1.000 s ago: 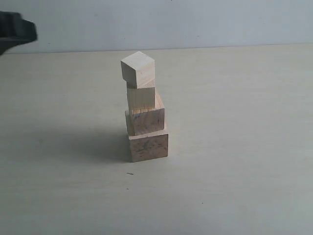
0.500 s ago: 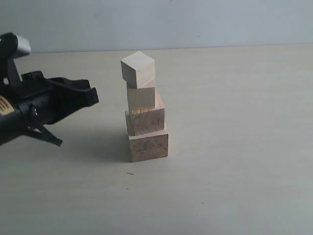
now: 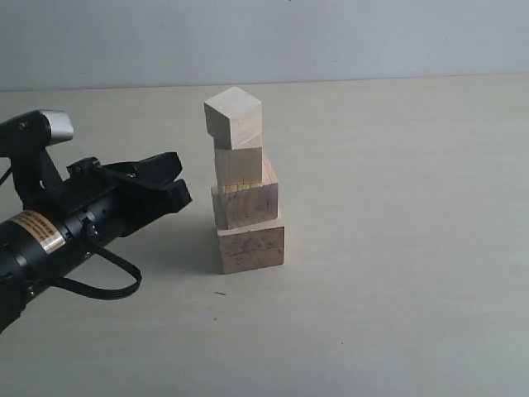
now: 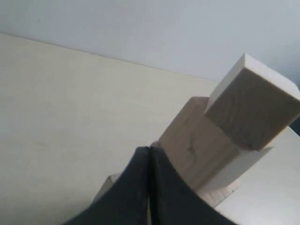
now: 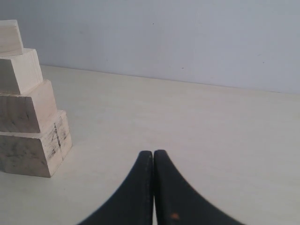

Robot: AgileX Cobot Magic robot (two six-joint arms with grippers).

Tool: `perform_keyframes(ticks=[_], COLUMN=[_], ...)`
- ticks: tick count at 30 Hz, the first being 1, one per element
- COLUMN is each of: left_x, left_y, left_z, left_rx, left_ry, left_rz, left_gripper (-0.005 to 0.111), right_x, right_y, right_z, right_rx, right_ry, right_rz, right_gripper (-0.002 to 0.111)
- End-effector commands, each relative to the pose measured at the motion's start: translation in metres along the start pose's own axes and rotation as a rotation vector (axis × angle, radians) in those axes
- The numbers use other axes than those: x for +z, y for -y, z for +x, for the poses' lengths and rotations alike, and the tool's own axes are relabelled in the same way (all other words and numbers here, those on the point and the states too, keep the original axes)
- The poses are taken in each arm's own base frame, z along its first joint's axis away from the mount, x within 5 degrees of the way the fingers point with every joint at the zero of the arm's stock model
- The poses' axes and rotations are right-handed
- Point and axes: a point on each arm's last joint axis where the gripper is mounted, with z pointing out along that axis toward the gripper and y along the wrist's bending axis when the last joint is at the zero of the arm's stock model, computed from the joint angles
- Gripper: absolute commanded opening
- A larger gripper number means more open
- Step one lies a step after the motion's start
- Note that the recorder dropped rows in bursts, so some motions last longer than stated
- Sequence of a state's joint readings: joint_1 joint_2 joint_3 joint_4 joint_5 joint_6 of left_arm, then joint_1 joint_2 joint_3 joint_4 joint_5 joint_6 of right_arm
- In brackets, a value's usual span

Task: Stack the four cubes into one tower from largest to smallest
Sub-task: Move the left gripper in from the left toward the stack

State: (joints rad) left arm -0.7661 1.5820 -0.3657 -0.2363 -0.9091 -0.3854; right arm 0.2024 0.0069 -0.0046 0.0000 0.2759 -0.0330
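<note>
The four cubes stand as one tower (image 3: 245, 186) in the middle of the table. The largest cube (image 3: 251, 246), with dark mottled marks, is at the bottom. Above it sit the second cube (image 3: 245, 203) and the third cube (image 3: 239, 165). The smallest cube (image 3: 234, 117) on top is twisted and overhangs slightly to the left. My left gripper (image 3: 178, 186) is shut and empty, a short gap left of the tower at the second cube's height. In the left wrist view the left gripper (image 4: 149, 150) points at the lower cubes. My right gripper (image 5: 153, 153) is shut and empty, well apart from the tower (image 5: 28, 112).
The pale table (image 3: 397, 248) spreads on all sides of the tower, and a plain light wall (image 3: 347, 37) runs behind its far edge. The left arm's black body (image 3: 58, 236) and a loop of cable (image 3: 99, 285) lie low over the table at the left.
My left arm has come in from the left edge and lowered toward the tower, its shut tips now close to the second cube. The cubes have not moved.
</note>
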Motion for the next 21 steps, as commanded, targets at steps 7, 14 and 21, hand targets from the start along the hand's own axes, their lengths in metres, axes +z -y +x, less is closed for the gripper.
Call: perform_keyframes(ticks=[7,14,21], left_x=[0.02,0.035,0.036], left_y=[0.007,0.006,0.007], left_z=[0.005,0.012,0.013], left_rx=[0.019,0.024,0.037], left_ry=[0.012,-0.011,-0.02], left_rz=[0.048,0.038,0.053], left_gripper=[0.0,0.0,0.0], right_x=[0.0,0.0,0.0], right_y=[0.0,0.0,0.0], right_z=[0.001,0.001,0.001], right_rx=[-0.005,-0.005,-0.005], right_ry=[0.002,0.002,0.002], right_rz=[0.007,0.007,0.007], right_gripper=[0.0,0.0,0.0])
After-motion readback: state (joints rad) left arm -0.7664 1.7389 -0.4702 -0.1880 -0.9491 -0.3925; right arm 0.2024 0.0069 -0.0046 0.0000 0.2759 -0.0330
